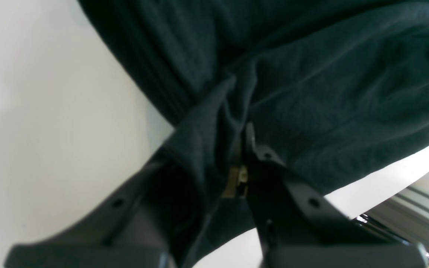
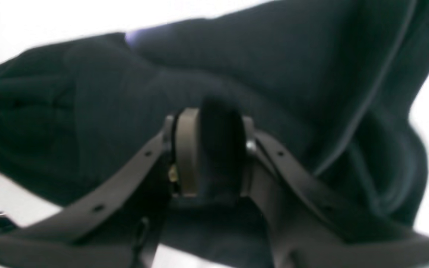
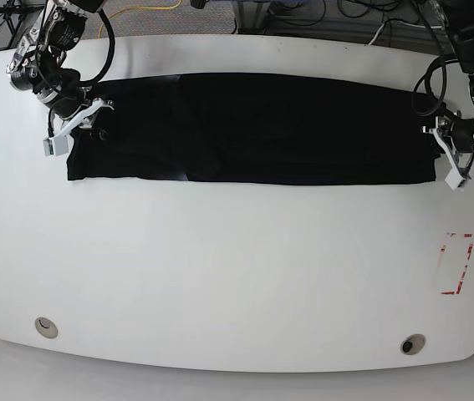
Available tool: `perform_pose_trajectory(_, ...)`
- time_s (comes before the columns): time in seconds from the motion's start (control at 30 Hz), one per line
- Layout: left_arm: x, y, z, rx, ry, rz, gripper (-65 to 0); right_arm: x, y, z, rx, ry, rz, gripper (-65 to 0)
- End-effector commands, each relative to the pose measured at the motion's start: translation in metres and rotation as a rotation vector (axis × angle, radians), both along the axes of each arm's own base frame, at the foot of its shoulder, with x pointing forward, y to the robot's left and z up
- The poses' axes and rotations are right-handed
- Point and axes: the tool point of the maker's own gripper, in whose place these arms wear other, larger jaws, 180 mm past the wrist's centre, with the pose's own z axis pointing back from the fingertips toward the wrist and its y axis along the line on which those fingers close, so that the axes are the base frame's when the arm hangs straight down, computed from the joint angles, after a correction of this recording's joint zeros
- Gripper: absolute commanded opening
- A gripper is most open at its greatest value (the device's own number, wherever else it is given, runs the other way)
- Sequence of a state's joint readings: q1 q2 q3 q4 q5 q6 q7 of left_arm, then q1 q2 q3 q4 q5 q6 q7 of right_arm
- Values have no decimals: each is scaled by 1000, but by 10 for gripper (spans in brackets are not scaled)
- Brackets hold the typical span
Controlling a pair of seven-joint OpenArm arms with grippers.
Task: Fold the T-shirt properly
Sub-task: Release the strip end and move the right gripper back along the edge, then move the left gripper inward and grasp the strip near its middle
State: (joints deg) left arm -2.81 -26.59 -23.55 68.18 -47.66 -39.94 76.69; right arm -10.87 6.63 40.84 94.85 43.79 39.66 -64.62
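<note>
Both grippers pinch the black T-shirt [image 3: 253, 129]: left gripper [image 3: 435, 127] at one end, right gripper [image 3: 86, 121] at the other, stretching it flat across the white table [image 3: 237, 267] for folding.

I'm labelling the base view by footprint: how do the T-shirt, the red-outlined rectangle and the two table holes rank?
1. T-shirt, largest by far.
2. Red-outlined rectangle.
3. Two table holes: about alike, so unranked against each other.
</note>
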Motion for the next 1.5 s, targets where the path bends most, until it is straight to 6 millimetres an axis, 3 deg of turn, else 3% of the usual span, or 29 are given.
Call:
perform_pose_trajectory(0.0, 10, 12, 15, 24, -43, 3, -619, 9, -7, 4, -14, -25, -10, -510)
perform_pose_trajectory(0.2, 12, 10, 17, 25, -52, -4, -619, 6, -16, -22, -33, 60, -28, -510)
perform_pose_trajectory(0.53, 28, 2, 52, 115, -154, -94, -618, 5, -24, -32, -100, 83, -43, -510)
perform_pose_trajectory(0.63, 33, -9, 61, 126, -185, -125, -617, 4, -25, -32, -102, 85, -42, -510)
perform_pose_trajectory(0.9, 44, -59, 80, 135, -285, -263, -617, 7, -10, -35, -98, 92, 7, -512)
perform_pose_trajectory(1.1, 42, -125, 80, 73, -328, -404, -617, 7, -8, -35, -96, 91, 12, -512)
perform_pose_trajectory(1.47, 34, -210, 85, -81, -381, -507, -615, 7, -8, -35, -96, 92, 12, -512)
